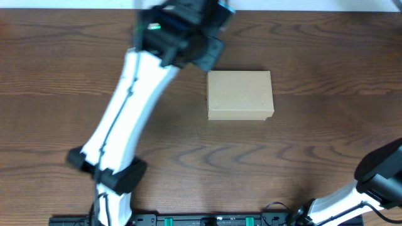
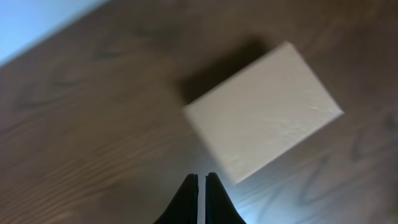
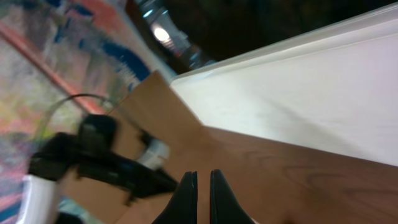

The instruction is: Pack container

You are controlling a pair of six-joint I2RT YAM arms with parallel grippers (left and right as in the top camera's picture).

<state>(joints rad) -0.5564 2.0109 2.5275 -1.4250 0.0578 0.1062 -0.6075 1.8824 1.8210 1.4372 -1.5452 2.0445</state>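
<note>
The container (image 1: 240,94) is a small light-tan cardboard box lying near the middle of the brown wooden table with its lid down. In the left wrist view the container (image 2: 264,109) sits ahead and to the right of my left gripper (image 2: 202,177), whose black fingers are shut with nothing between them. From overhead, the left gripper (image 1: 212,55) hangs blurred just off the box's far left corner, apart from it. My right gripper (image 3: 203,175) is shut and empty, raised over the table and facing across it.
The left arm (image 1: 125,107) stretches diagonally across the left half of the table. The right arm (image 1: 380,172) is folded at the near right corner. A white wall (image 3: 311,93) and the table's edge show in the right wrist view.
</note>
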